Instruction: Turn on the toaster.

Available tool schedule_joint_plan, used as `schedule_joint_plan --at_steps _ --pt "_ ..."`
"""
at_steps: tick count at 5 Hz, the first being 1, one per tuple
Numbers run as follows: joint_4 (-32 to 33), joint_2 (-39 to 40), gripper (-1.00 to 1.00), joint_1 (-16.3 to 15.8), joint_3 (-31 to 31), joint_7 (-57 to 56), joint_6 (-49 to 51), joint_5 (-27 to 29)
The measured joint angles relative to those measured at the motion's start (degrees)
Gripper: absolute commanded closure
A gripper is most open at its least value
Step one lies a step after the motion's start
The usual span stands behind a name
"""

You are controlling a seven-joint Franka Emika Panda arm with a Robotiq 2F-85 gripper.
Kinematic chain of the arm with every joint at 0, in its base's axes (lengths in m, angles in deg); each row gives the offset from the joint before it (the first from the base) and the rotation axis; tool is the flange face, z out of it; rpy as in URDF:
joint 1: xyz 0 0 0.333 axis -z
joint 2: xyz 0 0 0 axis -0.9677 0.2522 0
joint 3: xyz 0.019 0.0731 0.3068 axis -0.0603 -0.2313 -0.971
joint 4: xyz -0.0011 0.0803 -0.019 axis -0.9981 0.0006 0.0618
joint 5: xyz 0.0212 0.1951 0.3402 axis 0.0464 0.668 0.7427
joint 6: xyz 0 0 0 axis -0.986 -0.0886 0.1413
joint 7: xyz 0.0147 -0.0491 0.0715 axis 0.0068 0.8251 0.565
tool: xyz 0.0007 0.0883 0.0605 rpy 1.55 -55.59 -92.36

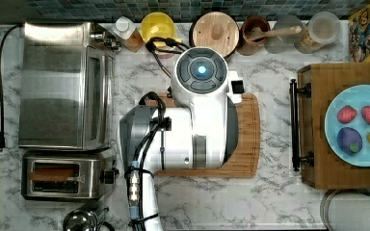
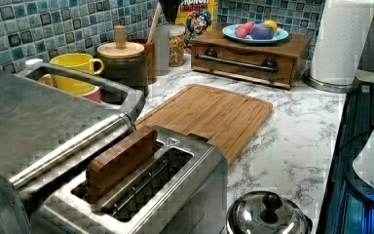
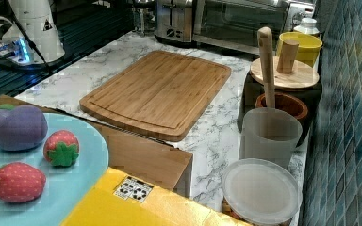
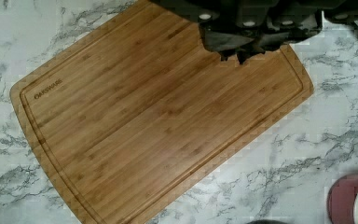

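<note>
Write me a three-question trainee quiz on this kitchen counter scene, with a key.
1. True or false: a brown slice stands in one slot of the small brushed-steel pop-up toaster.
2. In the top view, the toaster sits against which side of the large boxy stainless toaster oven? A) above B) below C) right
3. Fill in: in the wrist view, the end effector hangs over the bare rectangular bamboo ____ board.

Key: 1 true; 2 B; 3 cutting.
</note>
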Motion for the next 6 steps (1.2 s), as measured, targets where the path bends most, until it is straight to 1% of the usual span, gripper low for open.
schedule_joint_plan --at_steps 4,5,6 --pt "1.0 -0.1 1.0 -0.2 -0.4 -0.6 -1.0 0.3" --pt "2.6 -0.9 1.0 -0.6 -0.4 -0.7 -1.4 1.8" --pt "5.9 -1.9 1.0 -0.8 -1.8 -0.7 -2.2 1.9"
